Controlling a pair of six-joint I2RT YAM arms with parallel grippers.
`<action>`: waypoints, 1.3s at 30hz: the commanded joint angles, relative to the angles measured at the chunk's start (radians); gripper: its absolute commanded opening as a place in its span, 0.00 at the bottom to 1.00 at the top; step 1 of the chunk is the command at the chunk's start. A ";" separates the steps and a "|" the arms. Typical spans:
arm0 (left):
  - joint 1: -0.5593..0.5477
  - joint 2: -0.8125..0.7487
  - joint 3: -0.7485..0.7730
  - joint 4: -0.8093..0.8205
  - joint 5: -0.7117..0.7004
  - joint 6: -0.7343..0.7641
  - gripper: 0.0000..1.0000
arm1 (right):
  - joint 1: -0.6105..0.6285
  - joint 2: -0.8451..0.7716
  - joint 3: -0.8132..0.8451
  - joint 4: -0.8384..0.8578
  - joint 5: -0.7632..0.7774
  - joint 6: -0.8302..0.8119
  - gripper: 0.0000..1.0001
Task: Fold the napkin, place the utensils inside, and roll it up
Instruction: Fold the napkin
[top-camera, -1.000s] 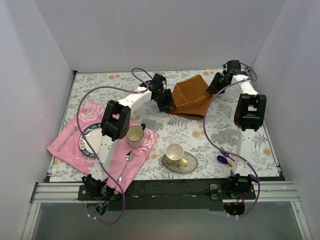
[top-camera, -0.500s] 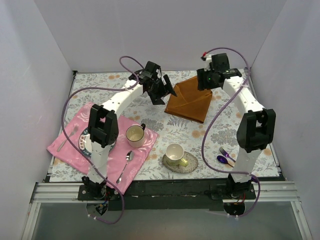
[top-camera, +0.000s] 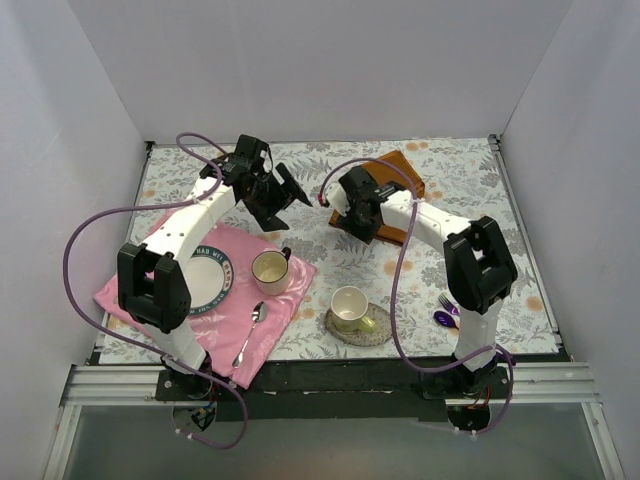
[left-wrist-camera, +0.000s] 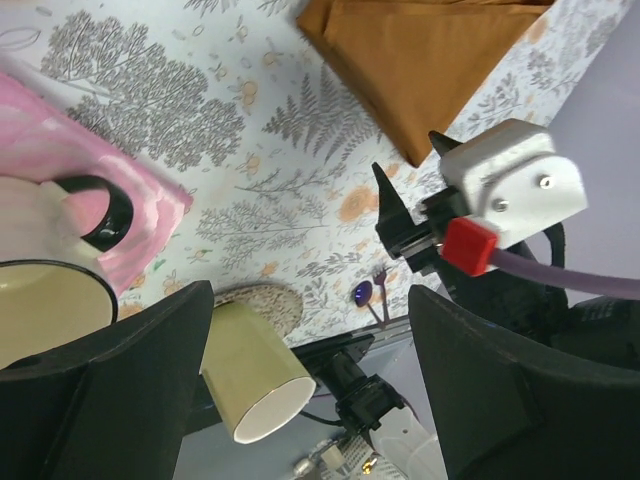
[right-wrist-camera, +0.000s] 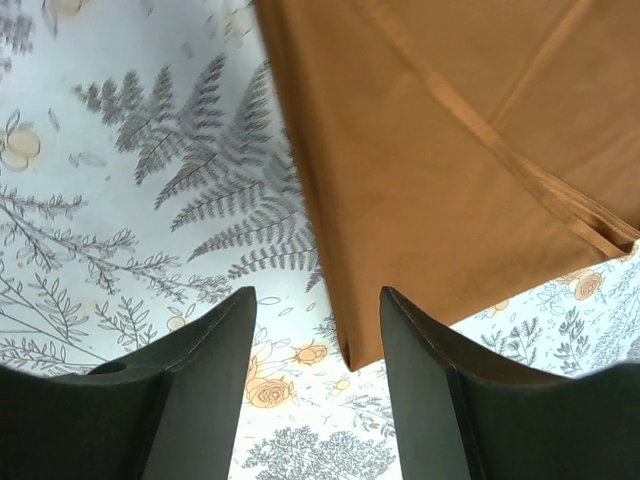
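Floral-printed tablecloth (top-camera: 450, 200) bears the folded rust-orange satin napkin (right-wrist-camera: 420, 150) toward its upper centre, the right gripper (right-wrist-camera: 317, 300) spread empty over one corner, the left gripper (left-wrist-camera: 310, 310) likewise wide apart, and seemingly the small purple-blue utensils (top-camera: 446, 312) by the right arm's base.

Identify the napkin (left-wrist-camera: 420, 70) by its plain rust-orange satin, shading to golden brown, at the upper centre of the top view. The table (top-camera: 470, 190) is covered in white, printed with grey ferns and leaves and small orange roses. At the lower left you see the shiny pink cloth (top-camera: 130, 290). It carries a white plate (top-camera: 207, 285) with a dark teal rim band, a cream cup (top-camera: 270, 270) with a black handle, and a silver spoon (top-camera: 250, 335). The second cup (top-camera: 348, 305) is pale yellow, on a speckled beige coaster (top-camera: 382, 328). At the lower right, the utensils (top-camera: 445, 312) show purple and dark blue-purple. The arm links (top-camera: 190, 225) are white with black joints; the cables (left-wrist-camera: 570, 278) are purple.
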 joint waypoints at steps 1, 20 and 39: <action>-0.011 -0.066 -0.017 -0.033 -0.004 -0.008 0.79 | 0.022 -0.003 -0.054 0.067 0.112 -0.107 0.59; 0.007 -0.129 -0.080 -0.004 -0.002 -0.046 0.79 | 0.027 0.031 -0.228 0.368 0.167 -0.212 0.50; 0.012 -0.149 -0.195 0.143 -0.004 -0.161 0.79 | 0.064 0.130 -0.149 0.316 0.198 -0.088 0.16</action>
